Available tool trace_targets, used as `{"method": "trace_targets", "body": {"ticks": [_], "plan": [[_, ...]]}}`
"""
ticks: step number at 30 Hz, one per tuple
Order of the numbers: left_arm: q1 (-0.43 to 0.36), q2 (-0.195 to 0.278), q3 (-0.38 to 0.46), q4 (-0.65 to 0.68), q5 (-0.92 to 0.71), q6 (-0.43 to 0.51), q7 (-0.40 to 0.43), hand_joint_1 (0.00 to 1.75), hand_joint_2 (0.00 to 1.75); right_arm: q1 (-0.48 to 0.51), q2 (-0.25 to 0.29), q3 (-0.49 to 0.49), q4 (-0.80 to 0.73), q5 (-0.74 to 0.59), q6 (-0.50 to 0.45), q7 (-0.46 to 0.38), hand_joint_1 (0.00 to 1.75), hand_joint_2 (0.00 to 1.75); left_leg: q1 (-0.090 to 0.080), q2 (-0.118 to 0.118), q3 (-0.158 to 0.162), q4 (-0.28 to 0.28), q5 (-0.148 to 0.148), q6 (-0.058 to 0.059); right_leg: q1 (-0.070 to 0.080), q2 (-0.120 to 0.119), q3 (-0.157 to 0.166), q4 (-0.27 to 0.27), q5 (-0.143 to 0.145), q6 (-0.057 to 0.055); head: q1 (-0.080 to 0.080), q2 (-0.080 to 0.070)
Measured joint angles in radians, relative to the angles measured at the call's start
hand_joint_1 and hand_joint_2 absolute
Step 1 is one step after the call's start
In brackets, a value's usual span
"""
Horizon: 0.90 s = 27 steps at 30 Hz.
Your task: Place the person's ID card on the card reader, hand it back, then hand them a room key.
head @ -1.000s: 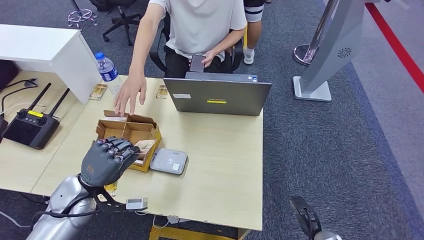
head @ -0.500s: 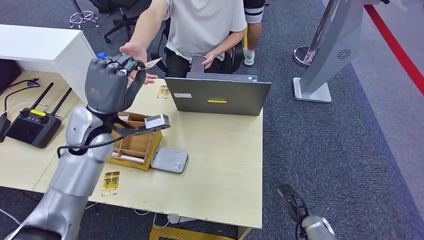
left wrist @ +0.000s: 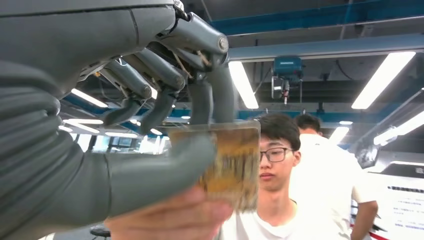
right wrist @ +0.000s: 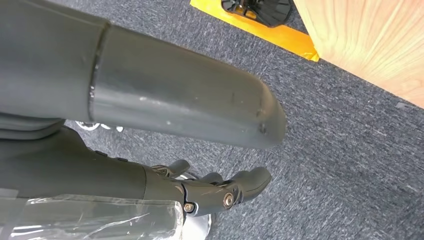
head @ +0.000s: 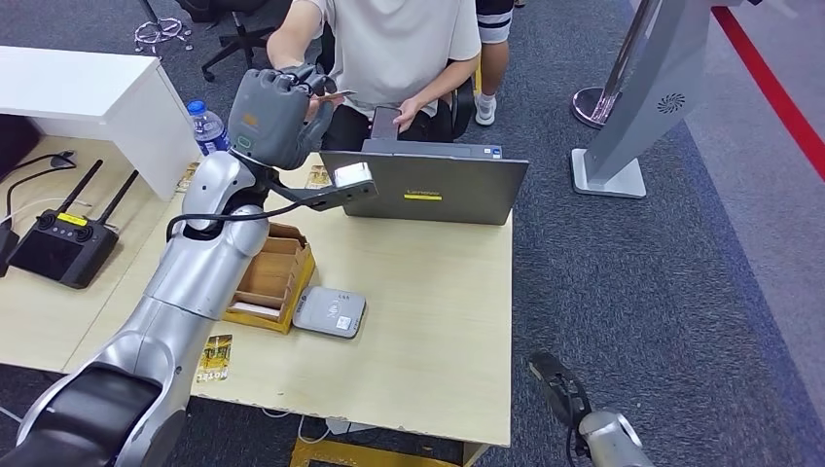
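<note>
- An office or lab: grey carpet floor (head: 623,272), wooden desk (head: 428,321) with laptop (head: 423,190), office chair (head: 233,39).
- Long ceiling lights (left wrist: 382,80) above.

I see the gold-printed room key (left wrist: 235,167) upright, pinched in my left hand (head: 272,112), the person's fingers (left wrist: 175,215) touching its lower edge; the card reader (head: 330,312) lies flat on the desk.

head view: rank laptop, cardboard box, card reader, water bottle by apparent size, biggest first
1. laptop
2. cardboard box, partly hidden by the left arm
3. card reader
4. water bottle, partly hidden, so its place after the reader is unsure
</note>
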Motion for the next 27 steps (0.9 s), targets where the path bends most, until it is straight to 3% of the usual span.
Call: {"method": "trace_targets", "body": {"ticks": [11, 14, 17, 21, 27], "plan": [[-0.01, 0.018, -0.005, 0.09, 0.035, 0.038, -0.004, 0.0, 1.75, 0.0, 0.0, 0.0, 0.001, 0.013, 0.0, -0.005, 0.0, 0.0, 0.0, 0.0, 0.0, 0.0, 0.0, 0.0, 0.0, 0.001, 0.0, 0.0, 0.0, 0.0, 0.0, 0.0], [-0.003, 0.047, -0.003, 0.115, 0.047, 0.102, -0.009, 0.0, 1.75, 0.001, 0.0, 0.0, 0.003, 0.013, -0.003, -0.007, 0.0, 0.0, 0.0, 0.001, -0.001, -0.001, 0.0, 0.0, 0.0, 0.001, 0.0, 0.001, 0.0, 0.0, 0.0, 0.0], [0.003, 0.107, 0.032, 0.147, 0.096, 0.222, -0.011, 0.0, 1.75, 0.003, 0.0, 0.0, 0.004, 0.013, -0.008, -0.012, 0.0, 0.0, 0.001, 0.005, 0.0, -0.001, 0.0, -0.001, 0.0, 0.005, -0.001, 0.001, 0.0, 0.0, 0.0, 0.0], [0.0, 0.224, 0.19, 0.215, 0.207, 0.32, -0.09, 0.0, 1.75, 0.016, -0.002, 0.0, 0.005, 0.013, -0.012, -0.029, 0.0, 0.0, 0.002, 0.01, 0.0, -0.001, -0.001, -0.003, 0.001, 0.01, -0.003, 0.003, 0.0, -0.002, 0.0, 0.0], [-0.018, 0.421, 0.562, 0.365, 0.354, 0.33, -0.27, 0.0, 1.75, 0.034, -0.03, 0.0, 0.005, 0.011, 0.007, -0.073, 0.0, 0.0, 0.003, 0.012, 0.0, -0.002, -0.002, -0.005, 0.001, 0.012, -0.005, 0.004, -0.002, -0.005, 0.0, 0.0]]}}
